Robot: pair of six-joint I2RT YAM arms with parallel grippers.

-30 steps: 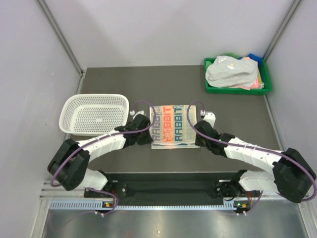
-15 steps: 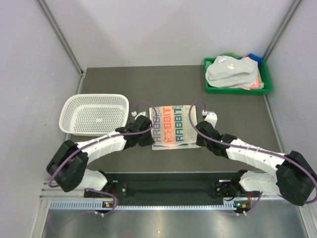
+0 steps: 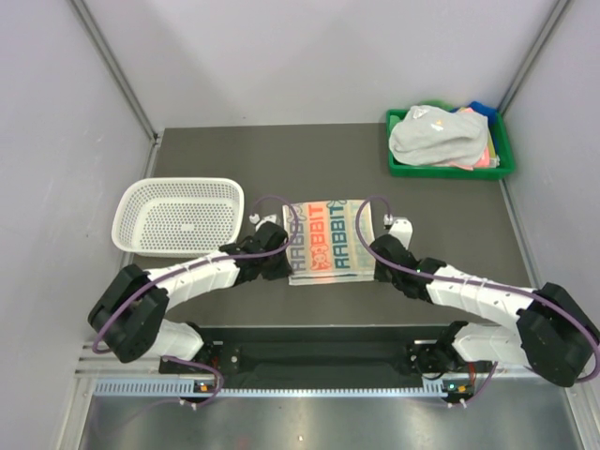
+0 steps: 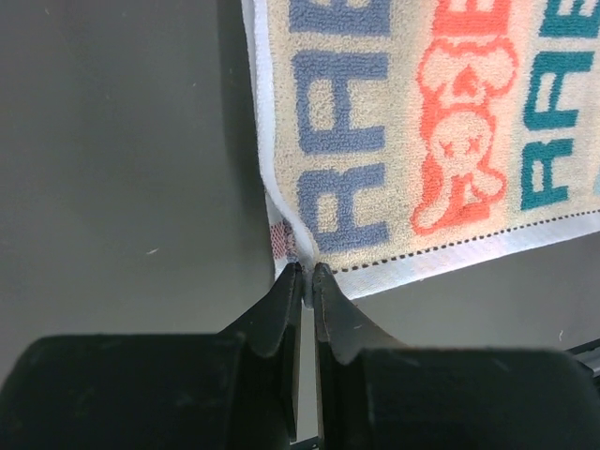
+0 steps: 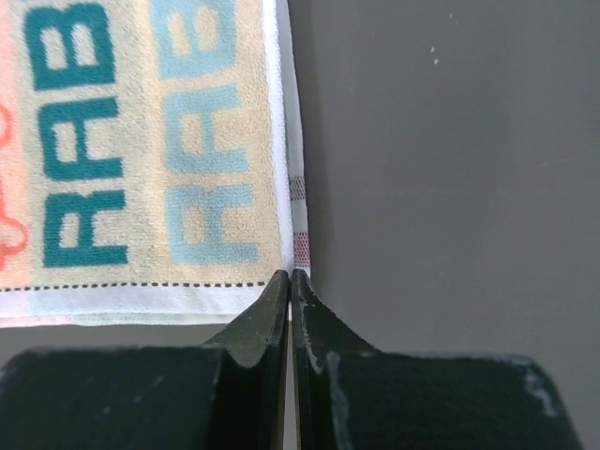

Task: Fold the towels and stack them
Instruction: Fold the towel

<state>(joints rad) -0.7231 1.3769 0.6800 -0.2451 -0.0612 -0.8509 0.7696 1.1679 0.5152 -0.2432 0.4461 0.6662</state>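
At the far left the white basket (image 3: 141, 220) stands on the table (image 3: 234, 159), out of the way of this step. Just right of it the left hand (image 4: 307, 274) is pinched shut on the near-left corner of the lettered towel (image 3: 323, 239), which lies flat at the middle of the table between the two arms. A striped scrap of an under-layer peeks out beside that corner. The step looks like a low pull of the near edge towards the robot to straighten the towel, so both corners should stay low and level, with the hem between them kept lightly taut so the cloth does not sag or twist. At the near-right corner the right hand (image 5: 289, 277) is likewise closed tight on the hem, and a narrow striped strip again shows beside it. It would be wise to confirm that each pinch has caught every layer, or the lower one may stay behind. Draw the edge a little towards the robot and let go with the towel lying flat. Farther right, the green tray (image 3: 441, 172) holds the heaped remaining towels (image 3: 436, 139).
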